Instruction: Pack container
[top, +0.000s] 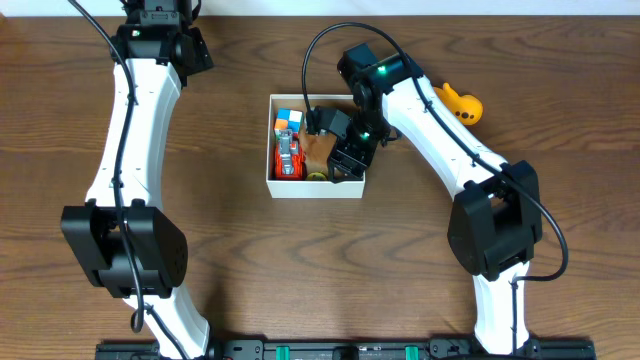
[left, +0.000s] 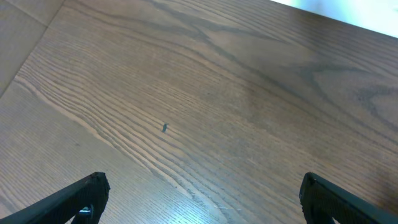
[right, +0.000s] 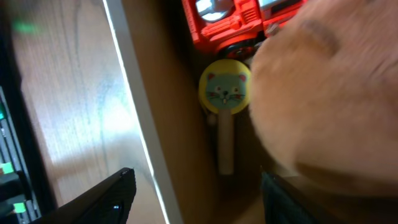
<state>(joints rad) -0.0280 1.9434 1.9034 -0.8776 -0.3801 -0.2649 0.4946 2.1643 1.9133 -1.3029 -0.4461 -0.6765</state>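
Observation:
The container (top: 272, 150) is a shallow white box with a brown inside, at the middle of the table. In it lie a colourful cube (top: 288, 122), a red toy truck (top: 289, 158), a brown plush (top: 320, 150) and a yellow cat-face stick toy (right: 225, 87). My right gripper (right: 196, 186) hangs open over the box's near right corner. One finger is outside the white wall (right: 140, 124), the other is inside beside the blurred plush (right: 323, 93). Nothing is gripped. My left gripper (left: 202, 193) stands wide open over bare wood at the far left.
A yellow duck toy (top: 462, 102) lies on the table right of the box, behind the right arm. The left arm (top: 135, 130) stretches along the left side of the table. The red truck (right: 230, 22) lies close to the stick toy.

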